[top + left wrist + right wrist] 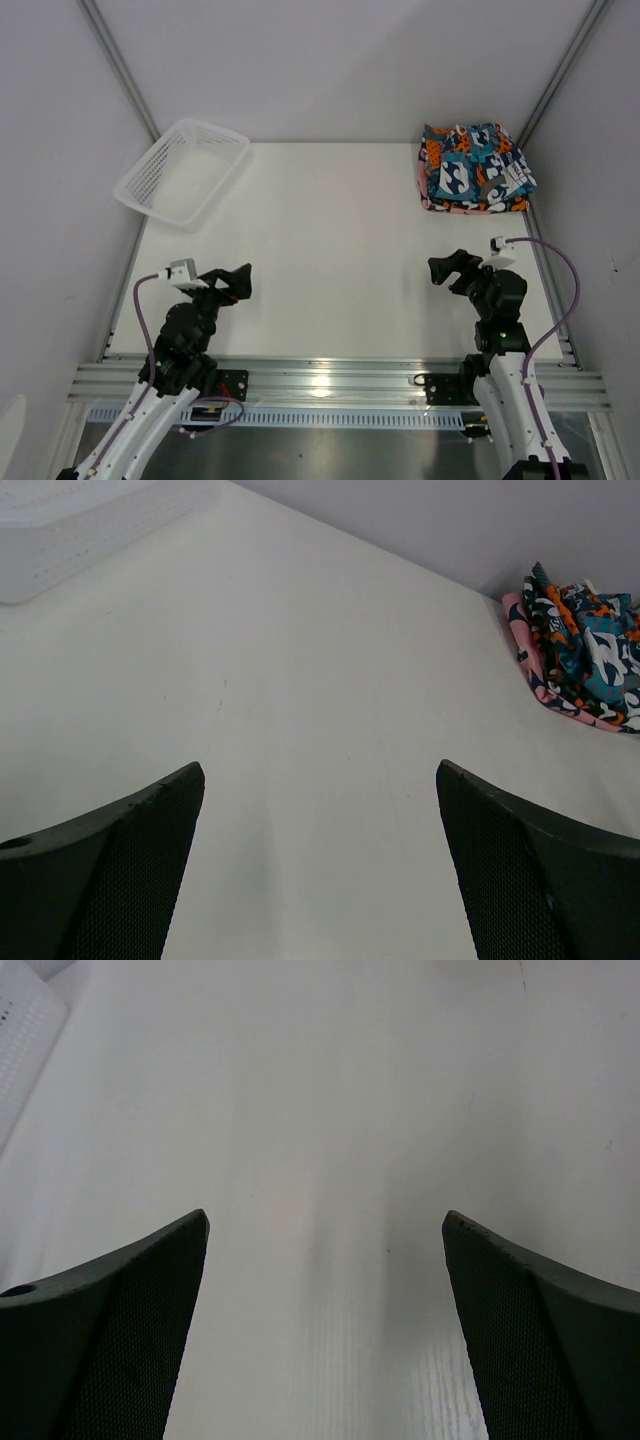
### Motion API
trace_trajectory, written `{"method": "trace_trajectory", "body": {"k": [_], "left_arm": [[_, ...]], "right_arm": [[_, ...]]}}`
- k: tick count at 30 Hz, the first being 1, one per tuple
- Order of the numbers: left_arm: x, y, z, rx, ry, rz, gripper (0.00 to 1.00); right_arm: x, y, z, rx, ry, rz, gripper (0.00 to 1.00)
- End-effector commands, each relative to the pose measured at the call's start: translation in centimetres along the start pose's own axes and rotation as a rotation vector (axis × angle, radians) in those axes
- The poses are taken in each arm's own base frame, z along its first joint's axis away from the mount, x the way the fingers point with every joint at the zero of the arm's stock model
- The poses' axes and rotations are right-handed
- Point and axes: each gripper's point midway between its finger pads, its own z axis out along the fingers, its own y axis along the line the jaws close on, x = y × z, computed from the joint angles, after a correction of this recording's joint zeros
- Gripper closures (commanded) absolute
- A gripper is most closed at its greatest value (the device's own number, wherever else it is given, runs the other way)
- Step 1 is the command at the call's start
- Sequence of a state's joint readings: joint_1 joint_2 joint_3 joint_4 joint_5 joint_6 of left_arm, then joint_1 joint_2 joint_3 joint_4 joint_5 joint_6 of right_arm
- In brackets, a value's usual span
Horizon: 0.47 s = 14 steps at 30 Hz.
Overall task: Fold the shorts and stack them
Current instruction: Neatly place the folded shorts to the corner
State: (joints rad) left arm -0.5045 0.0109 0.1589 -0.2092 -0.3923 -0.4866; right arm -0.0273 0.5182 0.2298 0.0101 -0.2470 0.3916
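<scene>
The shorts (474, 168) lie folded in one pile at the table's far right corner, a teal-navy pair with orange-white graphics on top and a pink edge showing underneath. In the left wrist view the same pile of shorts (585, 655) sits far off at the upper right. My left gripper (236, 281) hovers over the near left of the table, open with nothing between its fingers (130, 860). Over the near right, my right gripper (450, 270) is open and empty too, well in front of the pile; its fingers (540, 1340) frame bare table.
A white plastic mesh basket (183, 170) stands tilted at the far left corner, partly over the table's edge. Grey walls close in the left, back and right sides. An aluminium rail (320, 380) runs along the near edge by the arm bases.
</scene>
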Motion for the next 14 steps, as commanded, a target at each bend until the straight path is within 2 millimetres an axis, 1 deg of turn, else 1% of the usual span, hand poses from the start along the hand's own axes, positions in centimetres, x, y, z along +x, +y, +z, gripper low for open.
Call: {"method": "trace_trajectory", "body": {"k": [1, 6, 14], "left_arm": [[-0.59, 0.54, -0.19, -0.012, -0.045, 0.019, 0.01], [-0.35, 0.92, -0.12, -0.033, -0.041, 0.010, 0.01], [0.17, 1.40, 0.11, -0.062, -0.023, 0.007, 0.01]], "right_arm": [[-2.19, 0.78, 0.18, -0.027, -0.091, -0.020, 0.00], [-1.95, 0.84, 0.48, -0.033, -0.072, -0.017, 0.01], [-2.15, 0.84, 0.26, -0.028, -0.081, -0.013, 0.01]]}}
